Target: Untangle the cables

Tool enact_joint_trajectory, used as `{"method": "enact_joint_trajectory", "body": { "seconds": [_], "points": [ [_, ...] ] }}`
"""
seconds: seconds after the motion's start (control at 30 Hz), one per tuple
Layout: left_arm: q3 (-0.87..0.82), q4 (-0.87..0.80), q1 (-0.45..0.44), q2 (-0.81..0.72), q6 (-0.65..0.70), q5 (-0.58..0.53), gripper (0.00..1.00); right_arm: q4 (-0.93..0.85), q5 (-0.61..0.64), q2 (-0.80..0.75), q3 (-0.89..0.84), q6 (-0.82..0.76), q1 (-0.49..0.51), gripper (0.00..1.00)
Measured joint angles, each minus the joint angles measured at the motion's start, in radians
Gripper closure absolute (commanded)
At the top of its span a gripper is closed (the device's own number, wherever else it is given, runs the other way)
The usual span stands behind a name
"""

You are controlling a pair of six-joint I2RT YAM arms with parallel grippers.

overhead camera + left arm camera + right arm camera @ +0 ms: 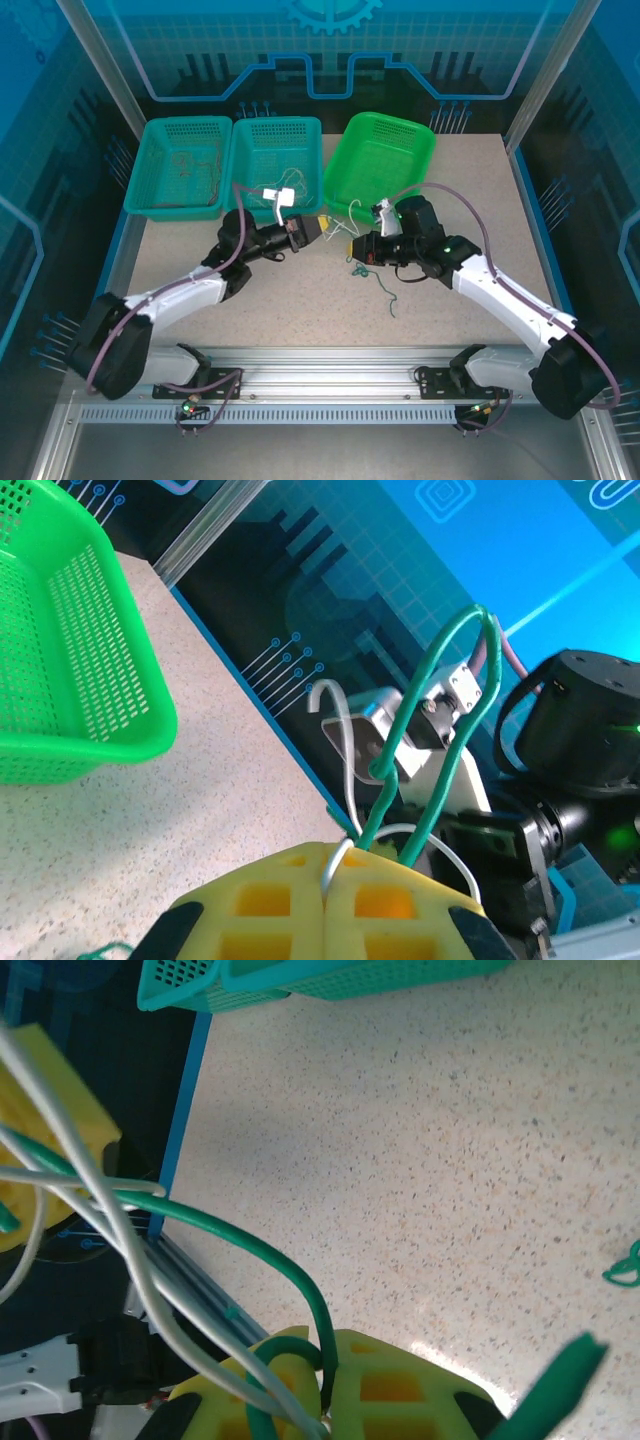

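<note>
Two claws meet over the speckled beige desk [300, 310] in the top view: left claw [321, 228] and right claw [358, 246], with thin green and white cables [364, 266] between them. Left wrist: its yellow claw [328, 878] is clenched on both cables. Right wrist: its claw [325, 1385] likewise grips both.

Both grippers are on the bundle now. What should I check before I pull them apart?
1. Left gripper shut on white cable and green cable: ok.
2. Right gripper shut on both: ok.
3. Cables separated between the grippers: not ok, they cross.
4. Green tail lying on the table, apart from the green basket: ok.
5. Where the knot sits: cannot tell.
</note>
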Motion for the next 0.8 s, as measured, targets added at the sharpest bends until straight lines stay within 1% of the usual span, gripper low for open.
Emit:
{"method": "enact_joint_trajectory", "body": {
  "seconds": [0.13, 0.27, 0.4, 0.57, 0.7, 0.8],
  "points": [
    [-0.024, -0.143, 0.07, -0.1, 0.031, 0.027, 1.0, 0.039, -0.003, 0.001, -0.021, -0.054, 0.002, 1.0],
    [-0.028, -0.273, 0.143, -0.19, 0.082, 0.014, 1.0, 0.043, 0.003, 0.006, -0.063, -0.081, 0.002, 1.0],
    [-0.027, -0.387, 0.169, -0.275, 0.158, -0.023, 1.0, 0.009, 0.016, 0.011, -0.087, -0.108, 0.0, 1.0],
    [-0.01, -0.444, 0.237, -0.37, 0.235, -0.139, 1.0, -0.134, 0.111, 0.014, -0.135, -0.125, -0.056, 1.0],
    [-0.005, -0.472, 0.255, -0.415, 0.264, -0.184, 1.0, -0.188, 0.145, 0.014, -0.182, -0.124, -0.119, 1.0],
    [-0.005, -0.491, 0.259, -0.418, 0.267, -0.194, 1.0, -0.197, 0.143, 0.018, -0.199, -0.124, -0.136, 1.0]
  ]
}}
